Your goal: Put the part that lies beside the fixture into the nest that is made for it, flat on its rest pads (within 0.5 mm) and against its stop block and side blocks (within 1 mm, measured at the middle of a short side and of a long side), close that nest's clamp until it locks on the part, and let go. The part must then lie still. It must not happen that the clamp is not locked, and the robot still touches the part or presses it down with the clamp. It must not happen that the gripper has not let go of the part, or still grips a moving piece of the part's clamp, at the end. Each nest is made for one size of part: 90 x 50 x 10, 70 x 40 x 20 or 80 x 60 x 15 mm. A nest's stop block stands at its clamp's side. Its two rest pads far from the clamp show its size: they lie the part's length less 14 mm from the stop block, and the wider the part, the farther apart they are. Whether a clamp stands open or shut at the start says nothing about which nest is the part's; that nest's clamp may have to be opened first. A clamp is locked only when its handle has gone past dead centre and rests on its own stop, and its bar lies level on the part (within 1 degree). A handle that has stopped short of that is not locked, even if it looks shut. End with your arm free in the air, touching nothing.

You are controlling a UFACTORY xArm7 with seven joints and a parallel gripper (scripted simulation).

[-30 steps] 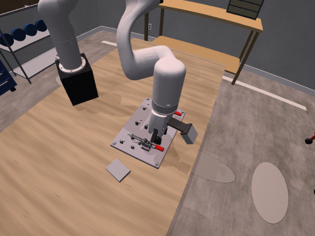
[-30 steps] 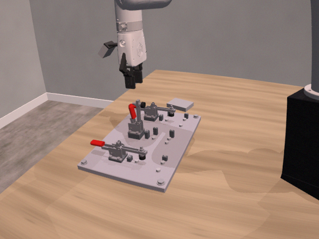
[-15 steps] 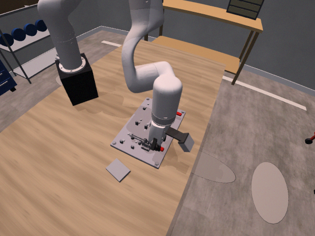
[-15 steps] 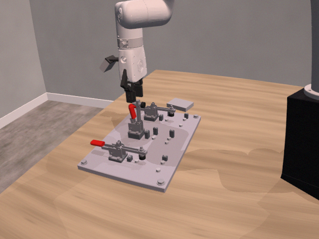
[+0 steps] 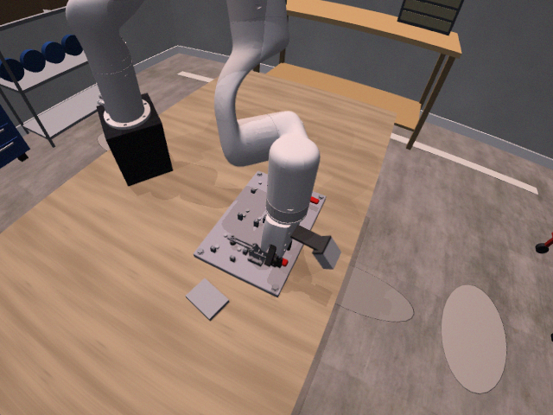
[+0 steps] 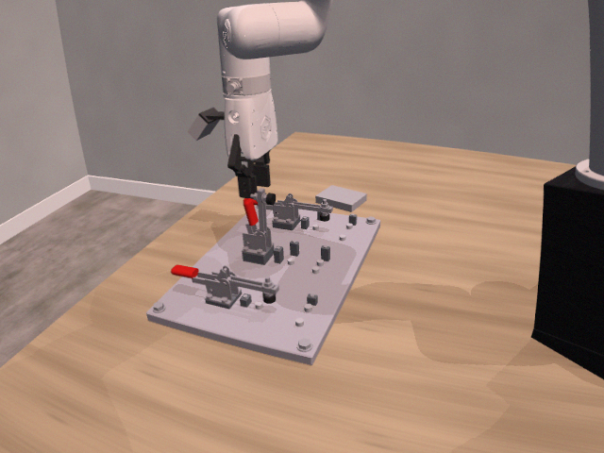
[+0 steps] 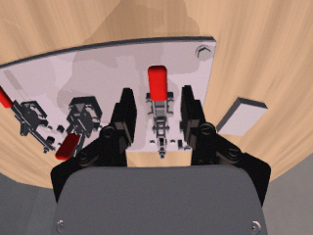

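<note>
The part is seated flat on the counter, outside the fixture plate and near one of its ends. A gap is left between the part and the plate; no nest is occupied by the part.

Three toggle clamps are mounted in a row on the plate. On the end clamp nearest the part, the bar is lowered over its nest. Its red handle is directed outward, away from the nest; in the exterior view this handle is hidden. On the middle clamp, the bar is raised upright, and its red grip is tilted. On the far end clamp, the bar is lowered and its red lever is pointed outward. Whether either lowered clamp is past dead centre cannot be determined.

The gripper is directed downward above the plate, at the end clamp nearest the part. Its fingers are partly spread, and nothing is gripped. In the wrist view, that clamp's handle is framed between the two fingers; contact with it cannot be confirmed.
</note>
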